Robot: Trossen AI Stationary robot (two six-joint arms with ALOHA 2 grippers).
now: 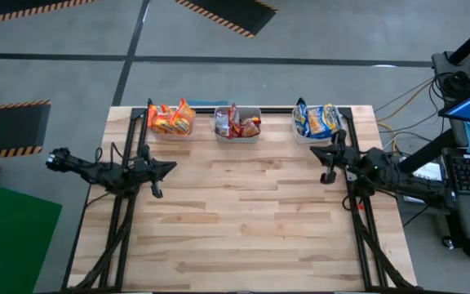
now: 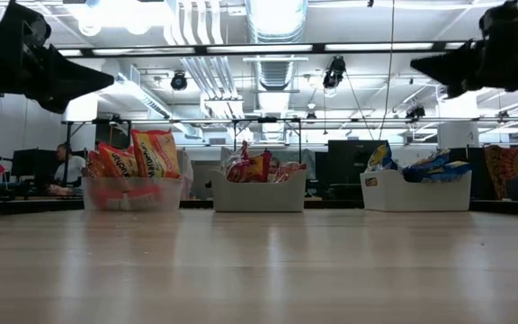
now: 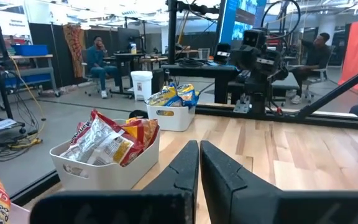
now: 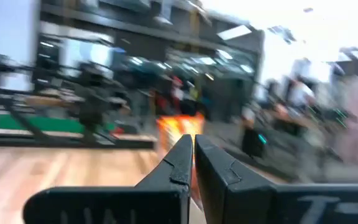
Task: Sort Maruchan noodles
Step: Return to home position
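The Maruchan noodles sit in three bins along the table's far edge. Orange packets (image 1: pixel 172 119) fill the left bin, red/maroon packets (image 1: pixel 237 122) the middle bin, blue-with-yellow packets (image 1: pixel 317 120) the right bin. In the low view the orange packets (image 2: pixel 136 154), red packets (image 2: pixel 255 166) and blue packets (image 2: pixel 425 165) stand up out of their bins. My left gripper (image 1: pixel 172 167) hovers shut near the table's left side, above the wood. My right gripper (image 1: pixel 315 149) hovers shut near the right side, just in front of the blue bin. In the wrist views both left gripper (image 3: pixel 199 163) and right gripper (image 4: pixel 193 152) are empty.
The clear left bin (image 2: pixel 131 193), white middle bin (image 2: pixel 258 194) and white right bin (image 2: pixel 415 191) stand on the far edge. The wooden table (image 1: pixel 251 220) stretches bare toward the near edge. People sit in the room beyond the table (image 3: pixel 98 56).
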